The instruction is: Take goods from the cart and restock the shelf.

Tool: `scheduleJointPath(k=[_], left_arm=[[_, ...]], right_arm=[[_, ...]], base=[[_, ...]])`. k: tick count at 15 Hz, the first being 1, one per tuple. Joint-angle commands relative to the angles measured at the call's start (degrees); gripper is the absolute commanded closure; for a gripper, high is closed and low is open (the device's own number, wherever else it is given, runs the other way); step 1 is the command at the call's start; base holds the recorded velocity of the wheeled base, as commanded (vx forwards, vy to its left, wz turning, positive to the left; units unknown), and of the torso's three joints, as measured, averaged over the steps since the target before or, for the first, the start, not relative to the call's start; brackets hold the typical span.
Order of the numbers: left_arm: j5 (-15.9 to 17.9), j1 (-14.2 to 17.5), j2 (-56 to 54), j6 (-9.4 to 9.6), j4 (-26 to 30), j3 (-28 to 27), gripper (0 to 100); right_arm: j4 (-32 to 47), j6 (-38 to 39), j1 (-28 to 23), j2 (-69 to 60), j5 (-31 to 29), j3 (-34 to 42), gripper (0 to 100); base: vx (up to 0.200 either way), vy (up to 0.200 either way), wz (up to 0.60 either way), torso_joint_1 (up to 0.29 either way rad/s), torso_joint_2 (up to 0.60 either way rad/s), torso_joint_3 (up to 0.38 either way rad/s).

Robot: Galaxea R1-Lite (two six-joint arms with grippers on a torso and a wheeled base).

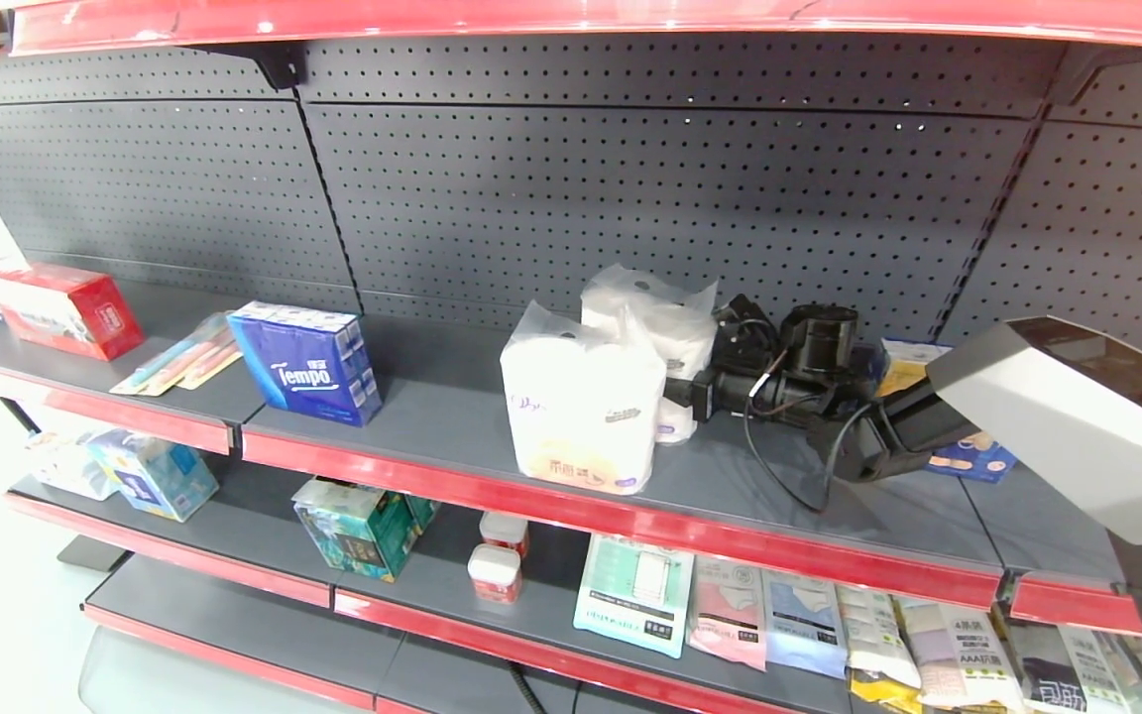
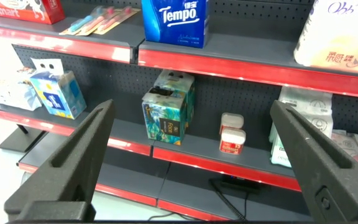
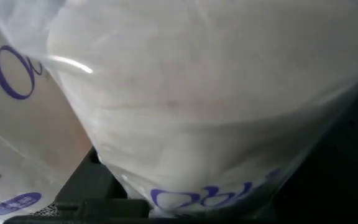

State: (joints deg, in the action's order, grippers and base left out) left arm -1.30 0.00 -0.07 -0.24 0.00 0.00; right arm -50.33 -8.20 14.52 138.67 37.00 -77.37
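Observation:
Two white toilet roll packs stand on the grey middle shelf [image 1: 432, 416]. The front pack [image 1: 581, 402] is at the shelf's edge; the rear pack [image 1: 650, 317] is just behind it and to the right. My right gripper [image 1: 690, 397] comes in from the right and is shut on the rear pack [image 3: 197, 112], whose wrap narrows between the dark fingers [image 3: 82, 186]. The front pack partly hides the grip in the head view. My left gripper [image 2: 191, 162] is open and holds nothing, facing the lower shelves.
Left on the same shelf are a blue tissue pack [image 1: 308, 362], toothbrushes [image 1: 179, 355] and a red box [image 1: 65, 309]. Flat packets [image 1: 968, 451] lie behind my right arm. Below sit a green box [image 1: 363, 526], small jars [image 1: 497, 560] and packets [image 1: 730, 605].

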Motion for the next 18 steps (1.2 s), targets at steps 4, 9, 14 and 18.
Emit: scheduleJointPath(k=[4,9,14,18], left_arm=[[0.0,0.0,0.1,-0.02,0.0,0.0,0],[0.0,0.0,0.1,-0.02,0.0,0.0,0],[0.0,0.0,0.1,-0.02,0.0,0.0,0],[0.0,0.0,0.1,-0.11,0.0,0.0,0]], right_arm=[[0.1,1.3,2.3,1.3,0.1,-1.6,100],[0.1,2.3,3.6,2.0,0.1,-3.2,100],[0.1,2.1,2.2,2.3,0.3,-3.3,100],[0.1,1.5,1.3,2.3,4.5,-3.8,100]], base=[[0.000,0.000,0.00,0.000,0.00,0.000],[0.000,0.000,0.00,0.000,0.00,0.000],[0.000,0.000,0.00,0.000,0.00,0.000],[0.000,0.000,0.00,0.000,0.00,0.000]])
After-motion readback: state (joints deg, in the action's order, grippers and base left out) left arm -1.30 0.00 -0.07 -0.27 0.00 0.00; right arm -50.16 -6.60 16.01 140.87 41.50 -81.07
